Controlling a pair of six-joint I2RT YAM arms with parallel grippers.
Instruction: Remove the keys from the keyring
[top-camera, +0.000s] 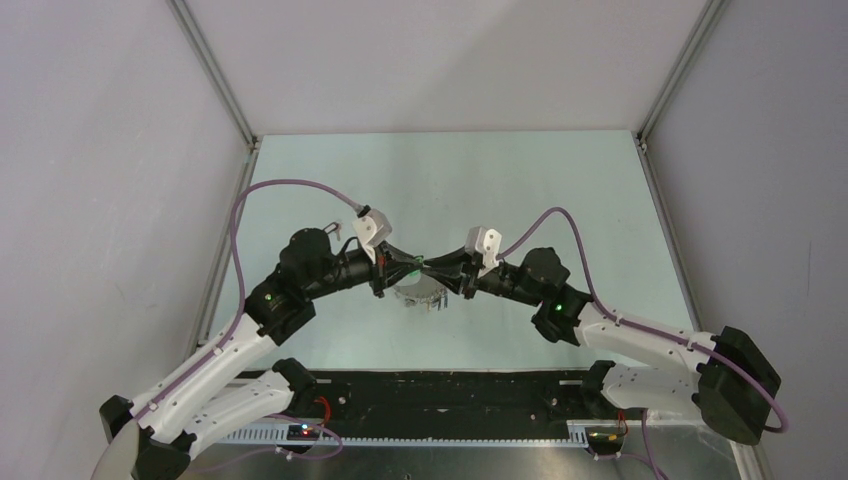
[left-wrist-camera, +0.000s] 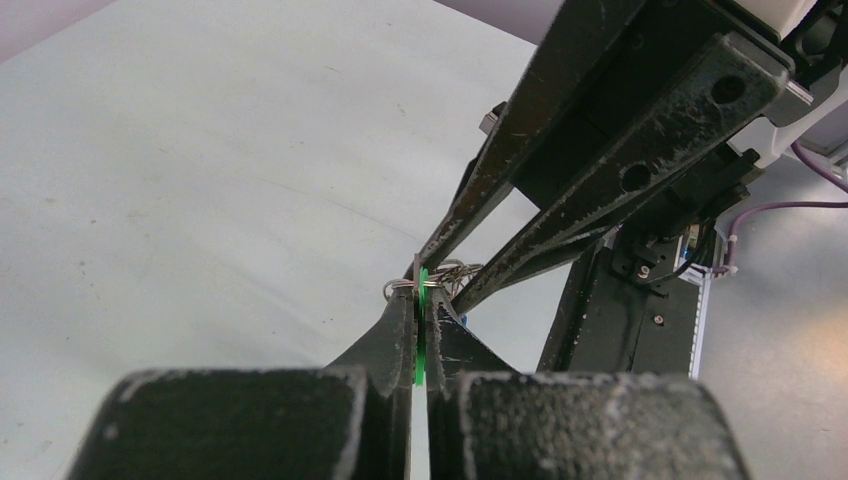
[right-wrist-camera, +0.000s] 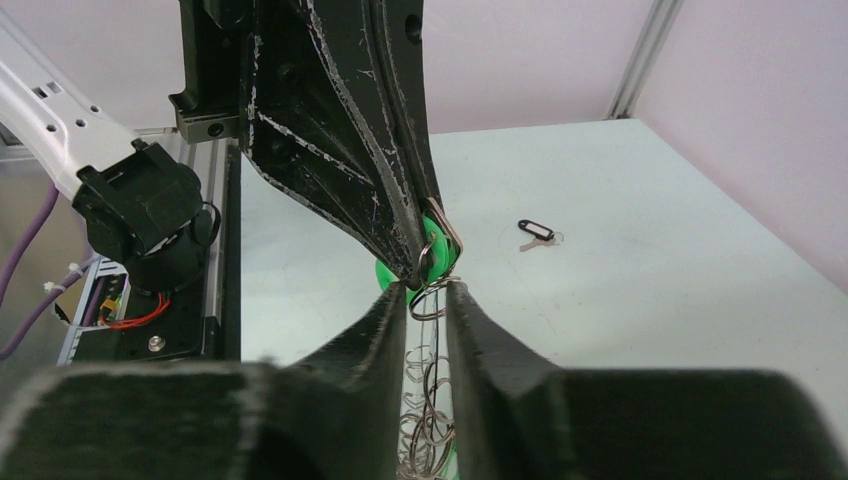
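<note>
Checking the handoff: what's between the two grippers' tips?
A green key tag and small silver wire rings; clearest in the right wrist view.

top view: keys (top-camera: 423, 296) too small to count | left wrist: green tag (left-wrist-camera: 421, 340) edge-on, mostly hidden between left gripper (left-wrist-camera: 421, 300) fingers | right wrist: wire loops (right-wrist-camera: 425, 420) cut off at bottom edge; right gripper (right-wrist-camera: 428, 290) pinching them or not, unclear; far tagged key (right-wrist-camera: 537, 230) too small for detail

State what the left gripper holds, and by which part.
The left gripper pinches the flat green plastic key tag across its two faces.
</note>
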